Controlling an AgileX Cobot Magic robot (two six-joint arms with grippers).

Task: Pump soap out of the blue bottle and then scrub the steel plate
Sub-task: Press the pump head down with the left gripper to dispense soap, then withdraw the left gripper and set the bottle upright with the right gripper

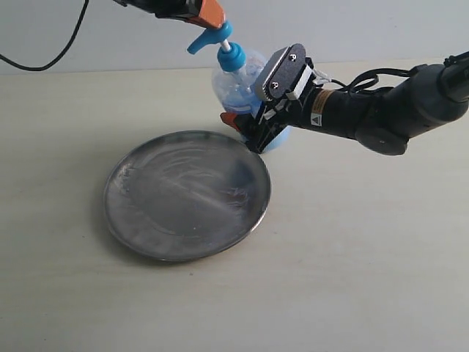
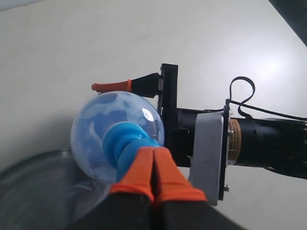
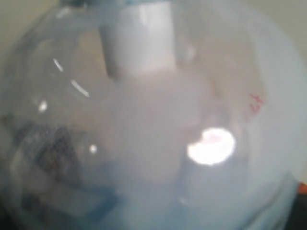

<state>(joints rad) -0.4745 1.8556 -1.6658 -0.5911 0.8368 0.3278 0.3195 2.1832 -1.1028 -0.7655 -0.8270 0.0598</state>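
The blue bottle (image 1: 236,82) stands just behind the steel plate (image 1: 187,196), its bright blue pump head (image 1: 212,38) pointing toward the plate. My left gripper (image 1: 210,15) is shut, with its orange fingertips (image 2: 144,170) pressed together on top of the pump head (image 2: 125,143). My right gripper (image 1: 248,133) clamps the bottle's round body from the side; one of its orange fingers (image 2: 111,86) shows on the bottle's far side. The bottle (image 3: 153,124) fills the right wrist view. No soap is on the plate yet, only faint reflections.
The pale tabletop (image 1: 366,264) stretches around the plate on all sides. A black cable (image 1: 51,51) hangs at the back left. My right arm (image 1: 381,114) lies low over the table to the right of the bottle.
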